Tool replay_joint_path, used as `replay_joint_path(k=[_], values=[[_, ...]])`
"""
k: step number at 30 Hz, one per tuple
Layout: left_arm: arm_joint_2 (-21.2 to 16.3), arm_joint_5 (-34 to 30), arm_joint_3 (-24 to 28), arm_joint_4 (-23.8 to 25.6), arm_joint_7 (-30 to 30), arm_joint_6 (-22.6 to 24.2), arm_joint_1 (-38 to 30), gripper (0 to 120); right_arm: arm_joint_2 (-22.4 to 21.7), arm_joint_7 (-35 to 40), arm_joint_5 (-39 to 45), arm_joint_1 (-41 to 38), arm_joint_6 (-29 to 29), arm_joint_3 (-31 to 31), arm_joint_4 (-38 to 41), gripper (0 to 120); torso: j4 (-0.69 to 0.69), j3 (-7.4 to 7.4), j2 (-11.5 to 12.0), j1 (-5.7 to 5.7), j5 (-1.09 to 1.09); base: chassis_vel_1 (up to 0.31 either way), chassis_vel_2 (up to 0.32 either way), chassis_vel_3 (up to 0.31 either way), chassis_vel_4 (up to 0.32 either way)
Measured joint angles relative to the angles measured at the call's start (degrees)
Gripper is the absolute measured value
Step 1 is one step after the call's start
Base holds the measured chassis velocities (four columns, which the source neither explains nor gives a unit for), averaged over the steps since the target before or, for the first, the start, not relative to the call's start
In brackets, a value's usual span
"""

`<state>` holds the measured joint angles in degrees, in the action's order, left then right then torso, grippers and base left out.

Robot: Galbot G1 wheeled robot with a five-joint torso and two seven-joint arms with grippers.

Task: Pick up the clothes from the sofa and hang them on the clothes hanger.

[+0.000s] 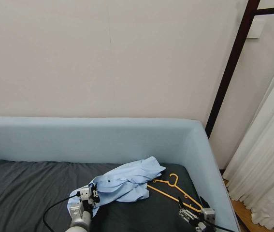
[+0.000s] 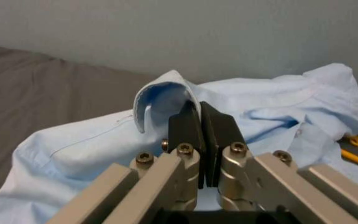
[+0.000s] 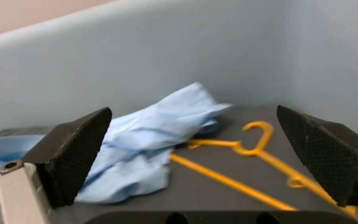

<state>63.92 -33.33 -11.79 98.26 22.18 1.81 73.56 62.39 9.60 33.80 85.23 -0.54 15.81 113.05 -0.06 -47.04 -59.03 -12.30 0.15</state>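
Blue shirt [image 1: 127, 181] crumpled on sofa [image 1: 79, 129] seat, touching orange hanger [image 1: 175, 190]. Left gripper [image 2: 199, 109] pinched shut at the collar [image 2: 159, 93], hold on cloth uncertain; right gripper [image 3: 195, 119] spread wide near hanger. Risk: thin pinch slipping, or trailing cloth dragging the hanger.

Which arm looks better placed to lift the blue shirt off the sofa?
Probably the left. The left gripper sits at the near edge of the blue shirt, fingers shut, while the right gripper hangs open by the orange hanger.
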Motion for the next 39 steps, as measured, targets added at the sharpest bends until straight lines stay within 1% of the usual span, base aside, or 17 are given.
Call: replay_joint_path(k=[1, 2, 5, 7, 8, 10, 11, 12, 13, 15, 16, 21, 22, 26, 27, 33, 39], values=[[0.1, 0.6, -0.3, 0.5, 0.0, 0.0, 0.9, 0, -2.3, -0.5, 4.3, -3.6, 2.8, -2.4, -0.8, 100, 0.04, 0.00, 0.0, 0.00, -0.01, 0.000, 0.000, 0.000, 0.000], [0.3, 1.1, -0.5, 1.0, 0.0, -0.1, 1.6, 0, -4.0, -0.8, 6.7, -6.5, 4.1, -4.3, -2.0, 100, 0.02, 0.00, 0.0, 0.00, 0.01, 0.000, 0.000, 0.000, 0.000], [0.5, 1.7, -0.6, 1.4, -0.1, -0.2, 2.4, 0, -5.6, -1.4, 8.9, -10.4, 5.0, -6.7, -4.2, 100, 0.01, 0.00, 0.0, 0.00, 0.01, 0.000, 0.000, 0.000, 0.000], [0.8, 2.9, -0.8, 2.2, -0.8, -1.0, 3.9, 0, -7.6, -4.1, 11.3, -18.9, 5.3, -12.1, -11.1, 100, -0.02, -0.01, 0.0, 0.00, 0.01, 0.000, 0.000, 0.000, 0.000], [0.8, 2.9, -0.8, 2.2, -0.8, -1.0, 3.9, 0, -7.6, -4.1, 11.3, -18.9, 5.3, -12.1, -11.1, 100, -0.02, -0.01, 0.0, 0.00, 0.01, 0.000, 0.000, 0.000, 0.000], [0.8, 3.8, -1.0, 2.8, -1.6, -1.9, 5.1, 0, -7.6, -6.8, 11.9, -25.8, 3.9, -17.0, -17.4, 100, -0.01, -0.01, 0.0, 0.00, 0.00, 0.000, 0.000, 0.000, 0.000], [0.7, 4.2, -1.2, 3.0, -2.1, -2.3, 5.8, 0, -6.8, -8.7, 12.1, -29.8, 2.7, -20.1, -21.7, 100, -0.01, -0.01, 0.0, -0.01, 0.01, 0.000, 0.000, 0.000, 0.000], [0.7, 4.2, -1.2, 3.0, -2.1, -2.3, 5.8, 0, -6.8, -8.7, 12.1, -29.8, 2.7, -20.1, -21.7, 100, -0.01, -0.01, 0.0, -0.01, 0.01, 0.000, 0.000, 0.000, 0.000], [0.4, 4.9, -1.5, 3.0, -2.7, -2.7, 6.7, 0, -5.4, -12.0, 12.0, -34.9, 1.3, -23.4, -27.5, 100, -0.03, -0.01, 0.0, -0.01, 0.03, 0.000, 0.000, 0.000, 0.000], [0.2, 5.7, -1.9, 3.0, -3.0, -3.3, 7.9, 0, -3.4, -16.7, 11.2, -41.5, -0.1, -26.8, -34.7, 100, 0.00, -0.01, 0.0, -0.01, 0.00, 0.000, 0.000, 0.000, 0.000], [0.2, 5.7, -1.9, 3.0, -3.0, -3.3, 7.9, 0, -3.4, -16.7, 11.2, -41.5, -0.1, -26.8, -34.7, 100, 0.00, -0.01, 0.0, -0.01, 0.00, 0.000, 0.000, 0.000, 0.000], [0.5, 7.0, -3.2, 2.4, -3.1, -4.2, 10.3, 0, 2.0, -27.7, 6.9, -52.3, -1.4, -30.4, -51.3, 100, 0.00, -0.01, 0.0, -0.01, -0.02, 0.000, 0.000, 0.000, 0.000], [0.5, 7.0, -3.2, 2.4, -3.1, -4.2, 10.3, 0, 2.0, -27.7, 6.9, -52.3, -1.4, -30.4, -51.3, 100, 0.00, -0.01, 0.0, -0.01, -0.02, 0.000, 0.000, 0.000, 0.000], [1.1, 7.8, -3.9, 2.1, -3.1, -4.9, 11.4, 0, 6.3, -31.2, 4.3, -57.2, 2.5, -31.1, -59.5, 100, -0.01, 0.00, 0.0, -0.01, 0.00, 0.000, 0.000, 0.000, 0.000], [1.1, 7.8, -3.9, 2.1, -3.1, -4.9, 11.4, 0, 6.3, -31.2, 4.3, -57.2, 2.5, -31.1, -59.5, 100, -0.01, 0.00, 0.0, -0.01, 0.00, 0.000, 0.000, 0.000, 0.000], [1.8, 8.8, -4.2, 2.8, -3.1, -5.7, 12.4, 0, 12.7, -33.2, -2.6, -60.3, 2.7, -29.7, -68.5, 100, -0.01, 0.00, 0.0, -0.01, -0.01, 0.000, 0.000, 0.000, 0.000], [2.1, 9.1, -4.6, 3.3, -3.1, -6.1, 13.1, 0, 15.5, -33.3, -6.7, -61.5, 1.2, -28.7, -72.9, 100, 0.00, 0.00, 0.0, 0.00, -0.01, 0.000, 0.000, 0.000, 0.000]])
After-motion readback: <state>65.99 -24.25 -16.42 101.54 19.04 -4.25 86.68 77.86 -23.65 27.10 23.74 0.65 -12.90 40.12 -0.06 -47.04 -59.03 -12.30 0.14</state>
